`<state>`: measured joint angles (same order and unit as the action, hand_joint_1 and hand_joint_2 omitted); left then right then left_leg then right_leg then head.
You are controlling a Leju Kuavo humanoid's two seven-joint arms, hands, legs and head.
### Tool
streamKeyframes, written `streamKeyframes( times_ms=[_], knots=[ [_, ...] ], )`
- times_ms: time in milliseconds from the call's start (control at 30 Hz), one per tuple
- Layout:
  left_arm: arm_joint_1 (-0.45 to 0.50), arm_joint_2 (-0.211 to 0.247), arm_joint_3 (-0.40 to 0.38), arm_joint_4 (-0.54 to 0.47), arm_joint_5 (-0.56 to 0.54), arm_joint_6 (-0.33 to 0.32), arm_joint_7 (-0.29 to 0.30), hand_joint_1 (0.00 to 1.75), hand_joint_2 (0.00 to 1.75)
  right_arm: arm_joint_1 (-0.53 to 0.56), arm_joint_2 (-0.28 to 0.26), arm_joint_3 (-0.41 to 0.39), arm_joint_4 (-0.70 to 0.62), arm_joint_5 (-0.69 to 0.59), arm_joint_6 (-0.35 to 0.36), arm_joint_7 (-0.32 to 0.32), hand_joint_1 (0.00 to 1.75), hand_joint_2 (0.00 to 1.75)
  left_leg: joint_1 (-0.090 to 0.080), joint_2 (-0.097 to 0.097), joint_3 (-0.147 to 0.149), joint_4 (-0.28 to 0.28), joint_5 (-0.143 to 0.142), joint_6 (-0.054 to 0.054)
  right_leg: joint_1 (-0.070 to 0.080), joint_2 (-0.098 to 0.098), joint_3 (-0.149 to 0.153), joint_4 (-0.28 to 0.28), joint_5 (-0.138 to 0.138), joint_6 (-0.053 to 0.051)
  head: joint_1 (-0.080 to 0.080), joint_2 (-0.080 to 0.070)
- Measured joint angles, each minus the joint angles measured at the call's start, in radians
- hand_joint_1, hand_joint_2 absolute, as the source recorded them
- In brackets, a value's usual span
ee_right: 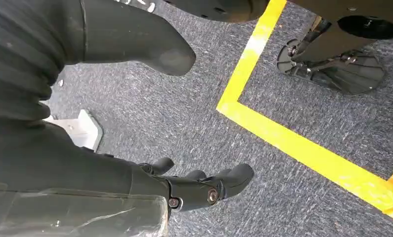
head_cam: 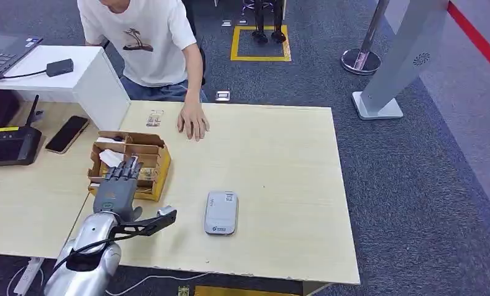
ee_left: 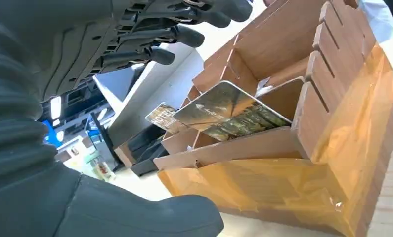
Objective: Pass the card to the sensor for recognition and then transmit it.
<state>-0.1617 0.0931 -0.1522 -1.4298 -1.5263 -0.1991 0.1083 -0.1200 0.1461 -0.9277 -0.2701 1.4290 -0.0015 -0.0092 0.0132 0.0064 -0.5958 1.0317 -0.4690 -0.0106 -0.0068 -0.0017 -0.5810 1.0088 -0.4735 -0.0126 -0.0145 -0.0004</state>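
Cards (ee_left: 229, 111) stand tilted in the slots of a cardboard holder (head_cam: 153, 161) near the left edge of the wooden table (head_cam: 279, 154), one with a dark leafy print, another smaller one behind it (ee_left: 162, 116). Over the holder's near side hovers the left hand (head_cam: 119, 185), fingers (ee_left: 177, 34) spread and straight, thumb (head_cam: 166, 214) stuck out sideways to the right, holding nothing; from the wrist view the fingertips sit above the slots, apart from the cards. A grey flat sensor (head_cam: 221, 212) lies on the table toward the front edge, to the right of the holder and well apart from it. At the far edge a person in a white shirt (head_cam: 145, 43) rests a hand (head_cam: 193, 122) flat on the table, just beside a small clear item (head_cam: 154, 117). On the adjoining table to the left lie a phone (head_cam: 66, 134) and a black router (head_cam: 9, 145). The right hand (ee_right: 199, 187) hangs over grey carpet (ee_right: 184, 123) with yellow tape (ee_right: 293, 143), fingers nearly straight, empty.
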Motion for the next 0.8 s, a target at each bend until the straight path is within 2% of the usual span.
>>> streamKeyframes(
  times_ms=[33, 100, 367, 400, 800],
  knots=[
    [-0.001, -0.001, 0.0, 0.001, 0.0, -0.002, 0.0, 0.14, 1.75, 0.0, 0.0, 0.0, 0.0, 0.0, 0.0, 0.0, 0.0, 1.75, 0.0, 0.0, 0.0, 0.0, 0.0, 0.0, 0.0, 0.0, 0.0, 0.0, 0.0, 0.0, 0.0, 0.0],
    [-0.002, -0.002, 0.0, 0.004, 0.0, -0.005, 0.0, 0.44, 1.75, 0.0, 0.0, 0.0, 0.0, 0.0, 0.0, 0.0, 0.0, 1.75, 0.0, 0.0, 0.0, 0.0, 0.0, 0.0, 0.0, 0.0, 0.0, 0.0, 0.0, 0.0, 0.0, 0.0],
    [-0.004, -0.002, 0.0, 0.008, 0.0, -0.002, 0.0, 0.44, 1.75, 0.0, 0.0, 0.0, 0.0, 0.0, 0.0, -0.002, 0.0, 1.75, 0.0, 0.0, 0.0, 0.0, 0.0, 0.0, 0.0, 0.0, 0.0, 0.0, 0.0, 0.0, 0.0, 0.0],
    [-0.004, -0.002, 0.0, 0.008, 0.0, -0.002, 0.0, 1.75, 1.75, 0.0, 0.0, 0.0, 0.0, 0.0, 0.0, -0.002, 0.0, 1.75, 0.0, 0.0, 0.0, 0.0, 0.0, 0.0, 0.0, 0.0, 0.0, 0.0, 0.0, 0.0, 0.0, 0.0],
    [-0.015, -0.002, 0.0, 0.009, 0.0, 0.001, -0.003, 1.75, 1.75, 0.0, 0.0, -0.001, 0.0, 0.0, 0.002, -0.002, 0.0, 1.75, 0.0, 0.0, 0.0, 0.0, 0.0, 0.0, 0.0, 0.0, 0.0, 0.0, 0.0, 0.0, 0.0, 0.0]
  ],
)
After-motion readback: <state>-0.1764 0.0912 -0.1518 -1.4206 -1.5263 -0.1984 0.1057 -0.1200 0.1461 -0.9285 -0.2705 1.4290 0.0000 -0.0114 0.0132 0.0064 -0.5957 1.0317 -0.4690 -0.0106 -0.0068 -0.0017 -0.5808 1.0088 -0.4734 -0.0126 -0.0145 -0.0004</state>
